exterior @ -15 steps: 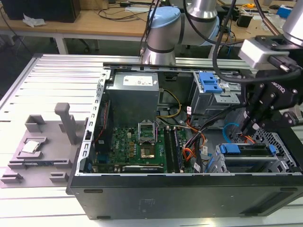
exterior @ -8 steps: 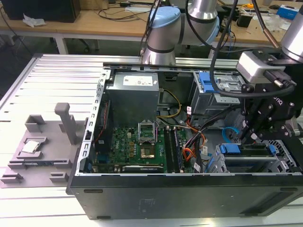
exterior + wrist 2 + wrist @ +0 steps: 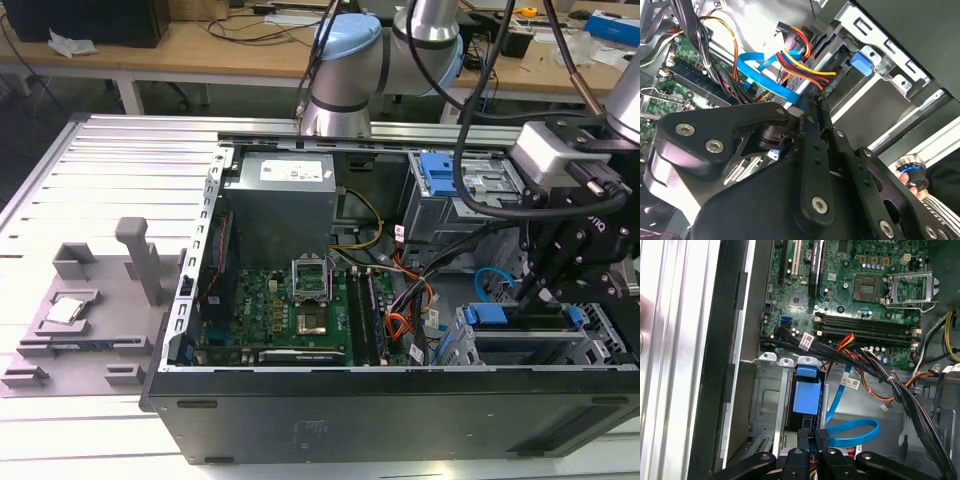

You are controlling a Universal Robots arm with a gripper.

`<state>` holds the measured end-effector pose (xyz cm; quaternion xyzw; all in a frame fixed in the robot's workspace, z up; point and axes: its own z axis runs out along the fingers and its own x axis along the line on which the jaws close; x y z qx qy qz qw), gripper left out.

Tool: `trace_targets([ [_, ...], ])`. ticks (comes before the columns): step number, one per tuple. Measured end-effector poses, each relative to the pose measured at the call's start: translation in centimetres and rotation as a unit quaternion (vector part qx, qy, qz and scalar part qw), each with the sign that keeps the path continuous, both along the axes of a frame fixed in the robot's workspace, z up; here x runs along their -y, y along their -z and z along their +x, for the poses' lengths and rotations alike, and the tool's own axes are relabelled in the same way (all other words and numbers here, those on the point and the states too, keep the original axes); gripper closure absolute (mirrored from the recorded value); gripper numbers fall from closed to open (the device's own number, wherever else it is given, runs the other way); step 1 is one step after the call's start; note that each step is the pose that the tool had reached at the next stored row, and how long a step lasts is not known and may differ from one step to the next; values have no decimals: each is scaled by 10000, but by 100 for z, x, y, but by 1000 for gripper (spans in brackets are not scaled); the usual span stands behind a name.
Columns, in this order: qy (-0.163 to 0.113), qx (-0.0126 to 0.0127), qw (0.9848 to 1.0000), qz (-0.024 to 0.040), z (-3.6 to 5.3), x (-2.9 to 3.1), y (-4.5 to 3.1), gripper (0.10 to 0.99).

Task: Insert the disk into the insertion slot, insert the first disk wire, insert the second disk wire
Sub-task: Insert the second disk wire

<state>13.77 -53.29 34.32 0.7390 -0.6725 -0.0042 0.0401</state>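
- In the first wrist view, the hand (image 3: 811, 440) is sitting with its two fingers clenched close together, right at the blue end of the disk (image 3: 806, 396).
- The disk is lying in the insertion slot (image 3: 767, 405), a grey metal bay.
- Just beside the hand, the second disk wire (image 3: 852, 432) is curling in a blue loop.
- In the second wrist view, the first disk wire (image 3: 799, 56) is bending next to the blue one.
- Farther off, the green board (image 3: 865, 285) is lying flat.
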Motion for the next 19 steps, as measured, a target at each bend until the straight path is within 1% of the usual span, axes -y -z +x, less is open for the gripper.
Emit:
trace_targets([
  [4,86,-1,10000,0,16,1,8,922],
  [6,113,-3,9999,0,44,1,13,922],
  [12,111,-1,9999,0,40,20,44,922],
  [19,112,-3,9999,2,32,22,71,922],
])
